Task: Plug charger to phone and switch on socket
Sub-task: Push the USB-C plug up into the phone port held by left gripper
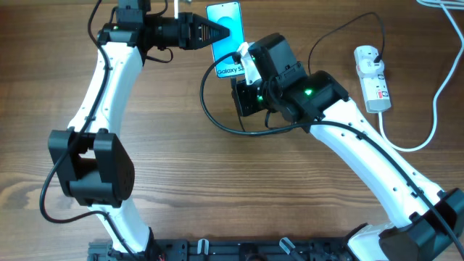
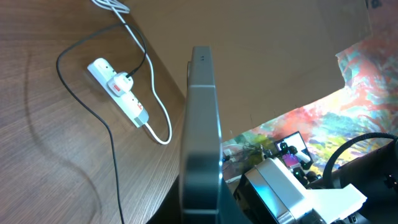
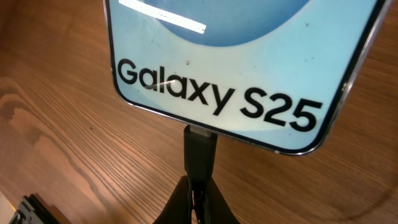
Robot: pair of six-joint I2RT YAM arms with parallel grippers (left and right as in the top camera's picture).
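The phone (image 1: 226, 22) has a teal screen with "Galaxy S25" lettering and is held off the table at the back. My left gripper (image 1: 215, 33) is shut on its side; the left wrist view shows the phone edge-on (image 2: 202, 118). My right gripper (image 3: 198, 200) is shut on the charger's black connector (image 3: 199, 151), which meets the phone's bottom edge (image 3: 236, 68); its metal tip does not show. In the overhead view my right gripper (image 1: 244, 64) sits just below the phone. The white socket (image 1: 372, 78) lies at the far right, with the charger's plug in it and its thin black cable (image 1: 341, 29).
The charger cable loops on the table under my right wrist (image 1: 217, 116). The socket's thick white cord (image 1: 435, 109) curves along the right edge. The left wrist view shows the socket (image 2: 118, 87) near the table's edge and colourful clutter (image 2: 311, 124) beyond it.
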